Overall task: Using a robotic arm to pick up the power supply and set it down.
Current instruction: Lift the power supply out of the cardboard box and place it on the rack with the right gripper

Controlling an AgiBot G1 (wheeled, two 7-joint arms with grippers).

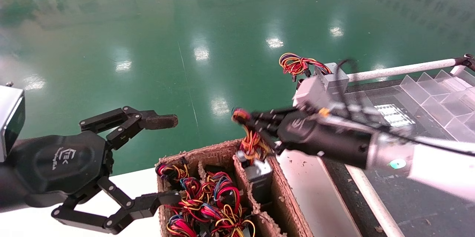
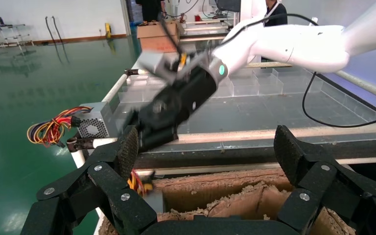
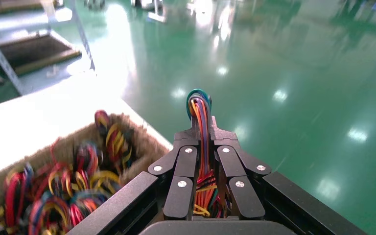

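My right gripper [image 1: 248,117] is shut on the tuft of red, yellow and orange wires [image 3: 199,105] of the power supply [image 1: 258,172]. The small grey box hangs below those wires at the rightmost compartment of the cardboard box [image 1: 219,148], its lower part still between the dividers. In the left wrist view the right gripper [image 2: 138,141] is above the grey power supply [image 2: 152,199]. In the right wrist view the wires run straight between the closed right gripper [image 3: 203,131]. My left gripper [image 1: 167,159] stands open and empty at the cardboard box's left corner.
Several other wire bundles [image 1: 207,200] fill the cardboard box's left compartments. A twin grey box [image 1: 328,81] with a sideways wire loop sits on the black bench's far corner. Clear plastic dividers [image 1: 438,88] line the bench on the right. Green floor lies beyond.
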